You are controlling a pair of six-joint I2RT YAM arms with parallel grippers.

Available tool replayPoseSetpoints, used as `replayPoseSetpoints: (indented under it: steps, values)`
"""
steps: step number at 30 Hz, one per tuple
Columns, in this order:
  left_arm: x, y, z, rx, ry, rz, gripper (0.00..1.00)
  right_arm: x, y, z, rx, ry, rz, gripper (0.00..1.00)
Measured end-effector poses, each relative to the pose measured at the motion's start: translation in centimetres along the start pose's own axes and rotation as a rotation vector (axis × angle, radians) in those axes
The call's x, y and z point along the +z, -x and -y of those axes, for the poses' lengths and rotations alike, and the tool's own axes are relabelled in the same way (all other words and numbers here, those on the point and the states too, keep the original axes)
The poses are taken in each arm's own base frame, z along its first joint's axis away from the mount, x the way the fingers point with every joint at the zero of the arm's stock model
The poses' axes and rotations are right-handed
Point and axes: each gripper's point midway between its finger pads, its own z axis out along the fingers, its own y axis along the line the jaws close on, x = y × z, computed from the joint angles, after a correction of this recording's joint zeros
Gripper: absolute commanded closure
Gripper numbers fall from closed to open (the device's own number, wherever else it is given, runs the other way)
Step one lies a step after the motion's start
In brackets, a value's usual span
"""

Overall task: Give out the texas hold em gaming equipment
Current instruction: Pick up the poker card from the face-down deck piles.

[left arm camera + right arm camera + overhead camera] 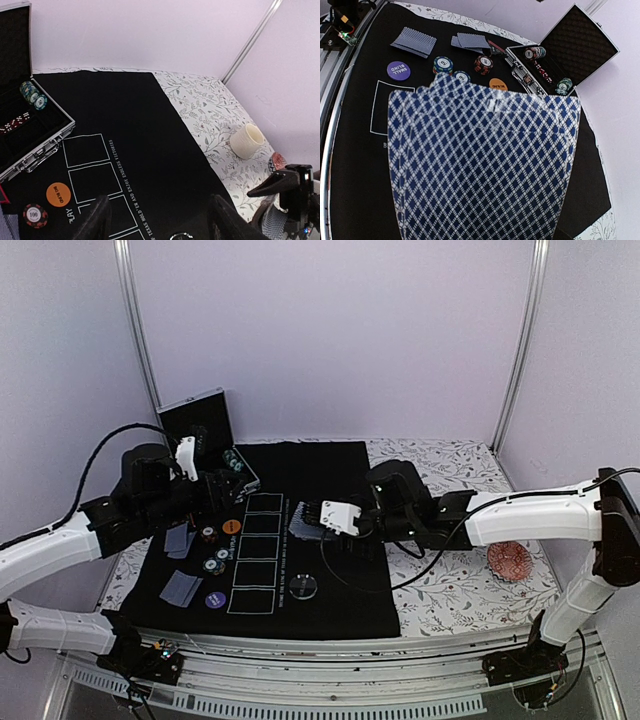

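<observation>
My right gripper [314, 519] is shut on a fanned stack of lattice-backed playing cards [303, 520] and holds it over the middle of the black mat [330, 470]. In the right wrist view the cards [485, 160] fill the lower middle of the frame and hide the fingers. My left gripper [161, 222] is open and empty, above the mat's left part beside the case. Two small card piles [180, 540] [181, 587], striped chips [215, 560], an orange disc [231, 526], a purple disc [215, 599] and a clear disc [304, 586] lie on the mat.
An open metal case [200, 430] with chips [32, 95] stands at the back left. A cream cup [246, 141] sits on the floral cloth at the right. A reddish patterned dish [508, 561] lies near the right arm.
</observation>
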Motion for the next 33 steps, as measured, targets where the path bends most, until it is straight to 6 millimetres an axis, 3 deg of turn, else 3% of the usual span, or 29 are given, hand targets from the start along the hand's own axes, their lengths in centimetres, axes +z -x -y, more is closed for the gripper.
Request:
replayPoseSetpoints:
  steps: [4,10,17,21,24,33]
  values:
    - [-0.3,0.2,1.6,0.065,-0.074,0.026,0.27,0.8,1.1,-0.4,0.018,-0.011,-0.005,0.50]
    - [-1.9,0.3,4.6,0.141,-0.261,0.072,0.18,1.9,1.2,-1.2,0.043,-0.008,-0.042,0.50]
    - [-0.2,-4.6,9.8,0.148,-0.593,-0.207,0.15,2.1,1.3,-2.0,0.070,-0.012,-0.061,0.50]
    - [0.4,-6.6,9.9,0.134,-0.620,-0.314,0.09,2.1,1.5,-2.8,0.069,-0.005,-0.068,0.50]
    - [-0.1,-7.0,10.3,0.138,-0.656,-0.333,0.08,2.1,1.6,-3.1,0.071,-0.002,-0.069,0.50]
    - [-0.2,-7.5,10.3,0.171,-0.670,-0.342,0.28,2.1,1.7,-3.2,0.069,0.001,-0.067,0.50]
